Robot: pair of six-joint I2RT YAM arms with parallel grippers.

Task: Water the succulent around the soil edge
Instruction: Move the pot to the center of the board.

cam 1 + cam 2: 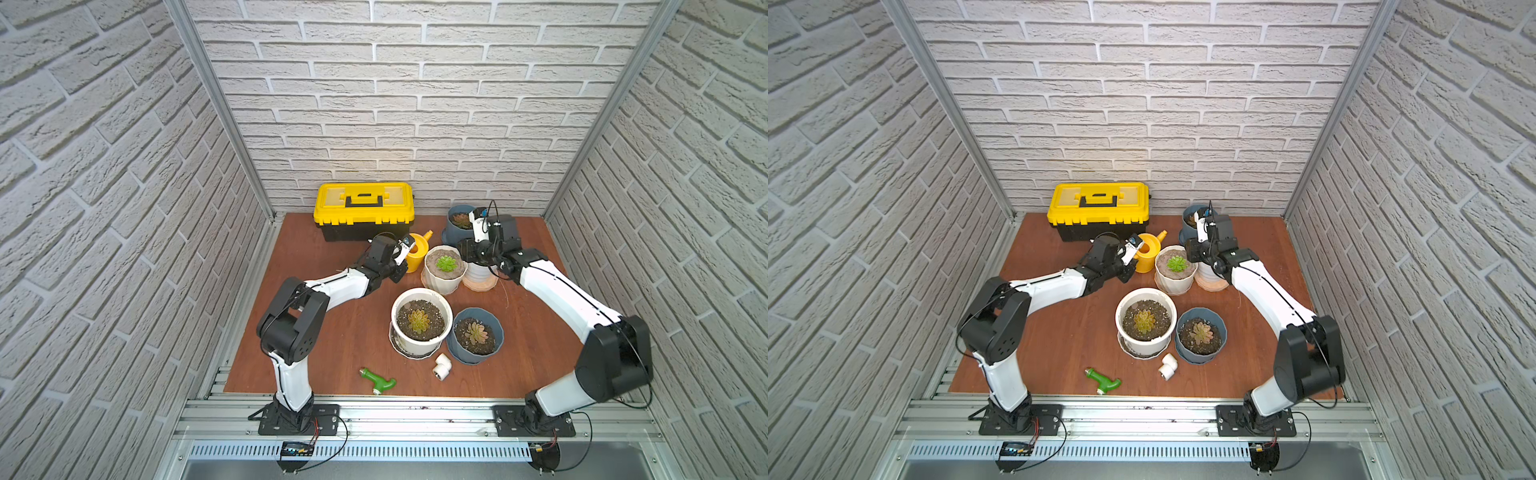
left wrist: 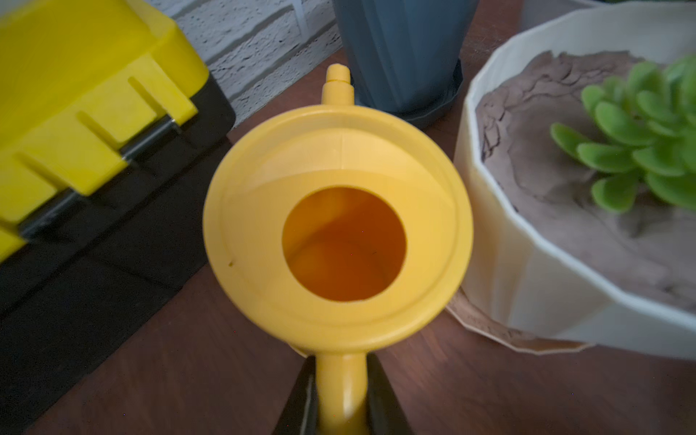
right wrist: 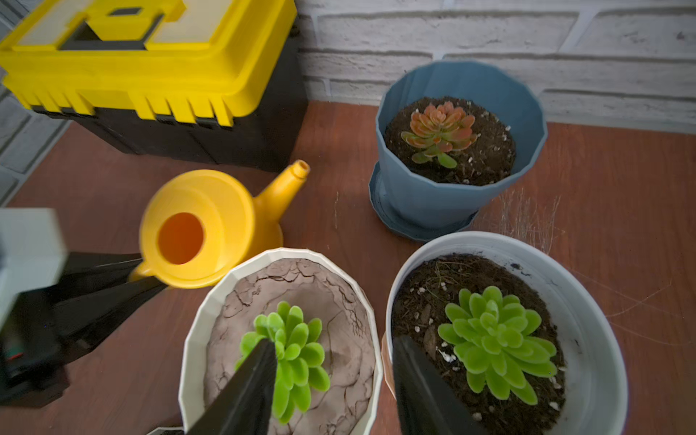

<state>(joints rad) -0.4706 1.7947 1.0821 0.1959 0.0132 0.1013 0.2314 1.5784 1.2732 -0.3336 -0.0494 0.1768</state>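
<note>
Robot lab cell, dressed as a garden corner. Brick-pattern panels [image 1: 415,104] are walling in a wood-look worktop [image 1: 332,332]; aluminium rails [image 1: 415,409] are carrying left arm [image 1: 291,374] and right arm [image 1: 561,299]; toolbox [image 1: 364,210] and potted succulents [image 1: 420,322] are sitting out.

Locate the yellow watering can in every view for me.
Top view: watering can mid-frame, beside toolbox.
Top view: watering can mid-frame, beside toolbox.
Left wrist: watering can fills the middle, beside toolbox.
Right wrist: watering can between toolbox and cream pot.
Shared landmark: yellow toolbox.
</note>
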